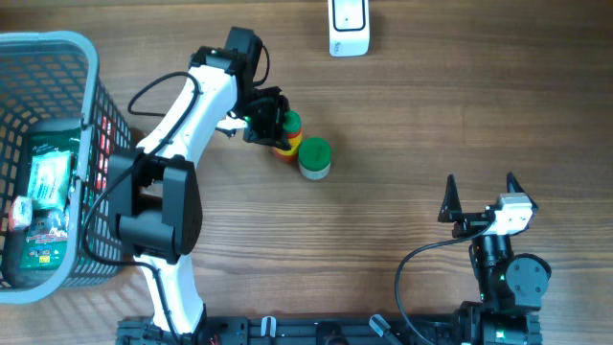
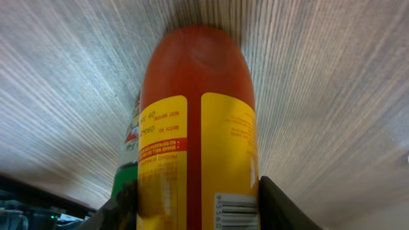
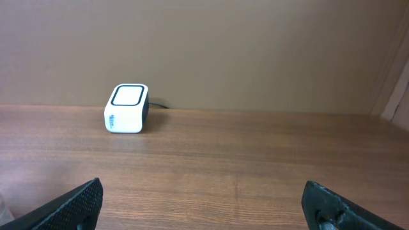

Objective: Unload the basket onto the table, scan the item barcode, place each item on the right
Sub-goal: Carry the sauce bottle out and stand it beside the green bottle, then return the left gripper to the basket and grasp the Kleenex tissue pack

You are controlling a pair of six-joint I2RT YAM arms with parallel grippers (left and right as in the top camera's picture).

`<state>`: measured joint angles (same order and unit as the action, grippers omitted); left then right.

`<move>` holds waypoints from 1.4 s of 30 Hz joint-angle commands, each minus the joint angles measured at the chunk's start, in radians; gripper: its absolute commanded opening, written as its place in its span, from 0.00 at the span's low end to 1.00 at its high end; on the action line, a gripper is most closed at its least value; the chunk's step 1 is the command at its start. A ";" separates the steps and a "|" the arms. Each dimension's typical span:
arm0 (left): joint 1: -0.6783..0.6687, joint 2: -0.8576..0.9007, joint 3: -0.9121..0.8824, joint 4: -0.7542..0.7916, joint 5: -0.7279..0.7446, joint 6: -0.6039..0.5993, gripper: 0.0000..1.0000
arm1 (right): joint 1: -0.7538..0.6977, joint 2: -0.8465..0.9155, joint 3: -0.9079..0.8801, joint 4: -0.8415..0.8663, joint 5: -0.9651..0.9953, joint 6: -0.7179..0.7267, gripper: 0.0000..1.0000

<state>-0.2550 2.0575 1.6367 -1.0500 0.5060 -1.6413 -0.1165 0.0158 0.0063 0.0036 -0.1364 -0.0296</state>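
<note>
Left pincer (image 1: 273, 125) straddles sauce bottle (image 1: 299, 146), standing on bench (image 1: 431, 115) well short of scanner (image 1: 350, 29). Gripping or loose: can't tell. Right pincer (image 1: 481, 182) wide open, empty. Scan not yet done.

I see the left gripper (image 1: 272, 125) at the red-and-yellow bottle (image 1: 287, 142), upper centre-left, a green-topped container (image 1: 314, 158) just beside it. Scanner (image 1: 349, 27) at top edge, basket (image 1: 48, 39) far left, right gripper (image 1: 479, 196) spread wide, lower right.
</note>
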 commanded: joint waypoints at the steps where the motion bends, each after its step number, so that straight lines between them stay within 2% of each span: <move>1: 0.003 0.005 -0.030 0.027 0.055 -0.015 0.50 | 0.003 -0.002 -0.001 0.004 0.010 0.010 1.00; 4: 0.003 0.003 -0.030 0.026 0.060 -0.012 0.68 | 0.003 -0.002 -0.001 0.003 0.010 0.010 1.00; 13: 0.003 -0.020 -0.029 0.006 0.058 0.040 0.89 | 0.003 -0.002 -0.001 0.003 0.010 0.010 1.00; 19: 0.004 -0.109 -0.029 -0.014 -0.097 0.040 1.00 | 0.003 -0.002 -0.001 0.003 0.010 0.010 1.00; 27: 0.005 -0.306 -0.028 -0.024 -0.335 0.045 1.00 | 0.003 -0.002 -0.001 0.004 0.010 0.010 1.00; 32: 0.005 -0.446 -0.008 -0.044 -0.513 0.168 1.00 | 0.003 -0.002 -0.001 0.003 0.010 0.010 1.00; 37: 0.018 -0.594 0.041 -0.185 -0.796 0.176 1.00 | 0.003 -0.002 -0.001 0.004 0.010 0.010 1.00; 39: 0.041 -0.639 0.064 -0.216 -0.864 0.185 0.99 | 0.003 -0.002 -0.001 0.003 0.010 0.010 1.00; 42: 0.111 -0.704 0.111 -0.219 -0.919 0.284 0.99 | 0.003 -0.002 -0.001 0.004 0.010 0.010 1.00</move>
<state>-0.2199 1.4368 1.6783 -1.2644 -0.2165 -1.4750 -0.1165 0.0158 0.0063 0.0036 -0.1364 -0.0296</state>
